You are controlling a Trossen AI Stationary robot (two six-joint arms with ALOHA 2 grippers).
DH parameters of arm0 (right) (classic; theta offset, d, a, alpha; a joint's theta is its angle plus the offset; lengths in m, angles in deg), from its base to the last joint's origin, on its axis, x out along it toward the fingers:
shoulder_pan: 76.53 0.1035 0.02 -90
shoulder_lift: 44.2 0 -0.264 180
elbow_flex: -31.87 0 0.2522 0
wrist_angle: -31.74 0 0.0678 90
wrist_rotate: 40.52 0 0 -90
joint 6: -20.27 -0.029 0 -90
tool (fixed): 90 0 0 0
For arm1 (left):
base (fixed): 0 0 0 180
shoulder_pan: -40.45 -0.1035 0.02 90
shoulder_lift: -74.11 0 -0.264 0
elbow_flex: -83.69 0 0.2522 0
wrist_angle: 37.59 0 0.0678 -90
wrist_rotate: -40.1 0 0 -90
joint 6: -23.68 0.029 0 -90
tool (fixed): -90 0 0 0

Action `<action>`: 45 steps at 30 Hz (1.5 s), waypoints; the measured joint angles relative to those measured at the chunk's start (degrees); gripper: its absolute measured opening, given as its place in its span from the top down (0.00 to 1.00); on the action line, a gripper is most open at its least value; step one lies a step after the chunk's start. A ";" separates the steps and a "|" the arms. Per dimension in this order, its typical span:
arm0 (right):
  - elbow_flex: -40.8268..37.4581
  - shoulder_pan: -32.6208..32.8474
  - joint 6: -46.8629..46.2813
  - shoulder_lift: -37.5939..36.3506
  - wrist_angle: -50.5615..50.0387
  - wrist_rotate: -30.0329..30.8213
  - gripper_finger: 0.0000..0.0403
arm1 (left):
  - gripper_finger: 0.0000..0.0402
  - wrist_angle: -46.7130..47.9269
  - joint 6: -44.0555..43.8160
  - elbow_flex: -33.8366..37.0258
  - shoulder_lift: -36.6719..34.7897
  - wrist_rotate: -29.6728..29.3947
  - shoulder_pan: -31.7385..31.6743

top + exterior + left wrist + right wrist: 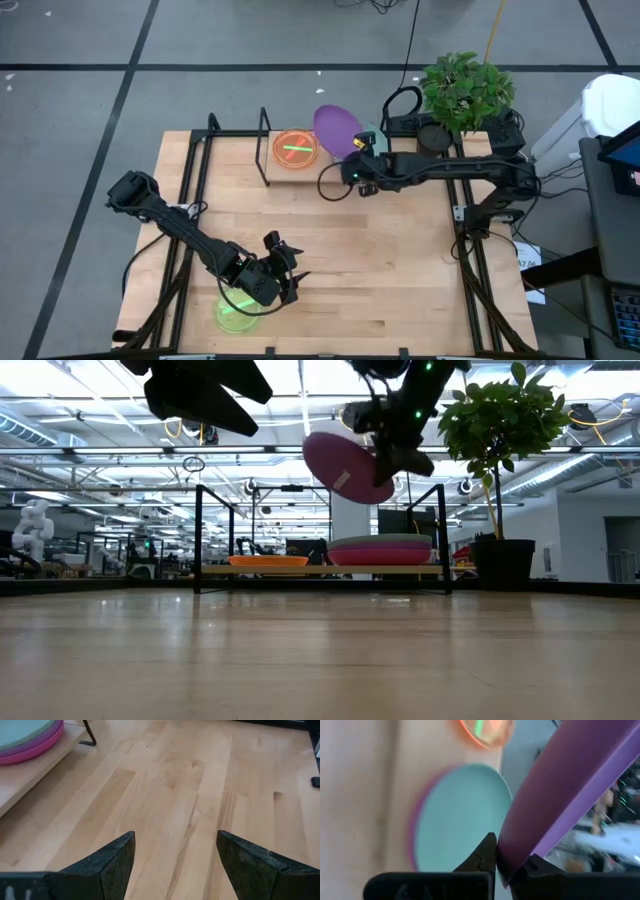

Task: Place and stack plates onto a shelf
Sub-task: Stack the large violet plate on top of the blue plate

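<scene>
The shelf (300, 172) stands at the table's far edge. On it lie an orange plate (296, 148) with a green stripe across it and, toward the right, a stack topped by a teal plate (460, 815) over magenta and purple ones (380, 550). My right gripper (357, 152) is shut on a purple plate (337, 128), which hangs tilted above that stack. Near the front left, my left gripper (290, 275) stands open above bare wood, beside a green plate (237, 313) lying flat on the table. My right gripper pinches the purple plate's rim (517, 847) between its two fingers, one on each face. The fingers come from the table's right side, slanting down. The plate (345, 468) is lifted clear, steeply tilted, over the stack on the shelf.
A potted plant (462, 90) stands at the far right corner, close behind the right arm. The shelf's black end frame (264, 145) rises at its left end. Bare tabletop (380, 260) lies between the two arms.
</scene>
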 joint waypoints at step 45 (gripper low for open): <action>-7.42 -4.22 -7.67 3.51 -3.16 5.36 0.97 | 0.30 -0.20 -2.51 -0.02 0.00 0.09 0.59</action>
